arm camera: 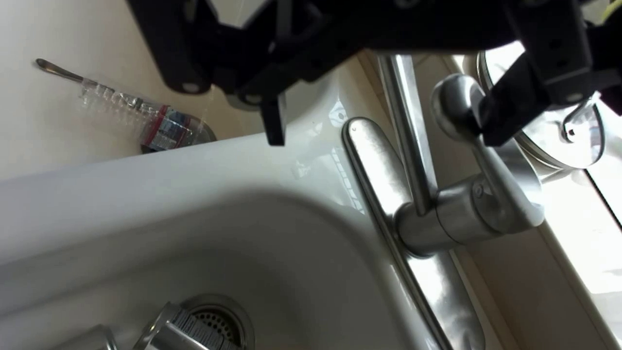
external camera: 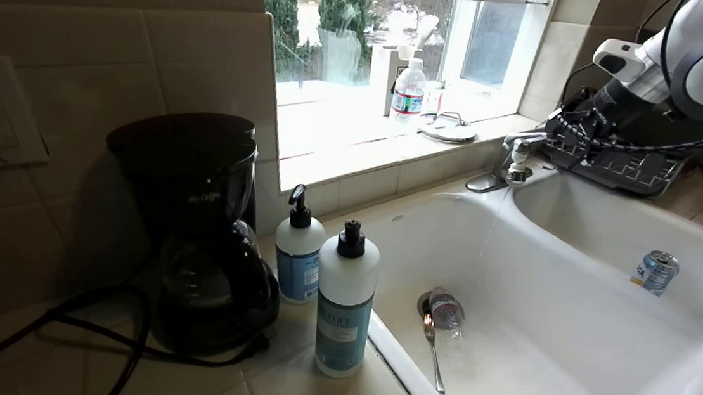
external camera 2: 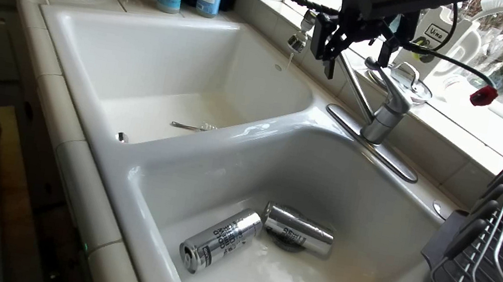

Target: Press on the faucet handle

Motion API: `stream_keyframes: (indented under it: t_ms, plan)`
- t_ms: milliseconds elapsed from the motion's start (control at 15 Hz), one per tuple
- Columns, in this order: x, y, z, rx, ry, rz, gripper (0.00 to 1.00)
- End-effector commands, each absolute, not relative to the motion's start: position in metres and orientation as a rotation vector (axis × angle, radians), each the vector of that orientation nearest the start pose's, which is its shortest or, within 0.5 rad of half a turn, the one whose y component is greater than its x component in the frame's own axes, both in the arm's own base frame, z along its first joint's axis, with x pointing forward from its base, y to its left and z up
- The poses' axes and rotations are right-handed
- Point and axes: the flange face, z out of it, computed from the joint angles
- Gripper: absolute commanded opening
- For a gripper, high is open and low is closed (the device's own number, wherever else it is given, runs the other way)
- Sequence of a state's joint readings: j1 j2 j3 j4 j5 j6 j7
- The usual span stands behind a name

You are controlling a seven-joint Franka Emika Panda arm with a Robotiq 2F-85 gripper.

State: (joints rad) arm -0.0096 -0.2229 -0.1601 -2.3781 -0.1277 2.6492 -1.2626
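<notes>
Hanging spread wide, the pincer (arm camera: 384, 129) seems to touch the faucet handle (arm camera: 503, 182) on one side.

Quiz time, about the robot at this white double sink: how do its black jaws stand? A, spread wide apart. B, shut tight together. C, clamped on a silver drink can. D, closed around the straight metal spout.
A: in the wrist view the jaws stand far apart, the straight silver metal spout showing between them and one jaw overlapping the knob end of the short chrome faucet handle.
</notes>
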Motion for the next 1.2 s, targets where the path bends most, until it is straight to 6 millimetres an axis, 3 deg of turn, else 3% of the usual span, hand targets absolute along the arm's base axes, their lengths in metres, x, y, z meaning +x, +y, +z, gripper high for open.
stream_keyframes:
  t_ms: [0, 333, 667, 1133]
  plan:
    - [0.501, -0.081, 0.452, -2.761, -1.941, -0.603, 1.0]
    - [0.503, -0.079, 0.443, -2.619, -1.938, -0.541, 1.0]
    - [0.508, -0.085, 0.44, -2.599, -1.914, -0.37, 1.0]
    - [0.522, -0.085, 0.436, -2.603, -1.922, -0.35, 1.0]
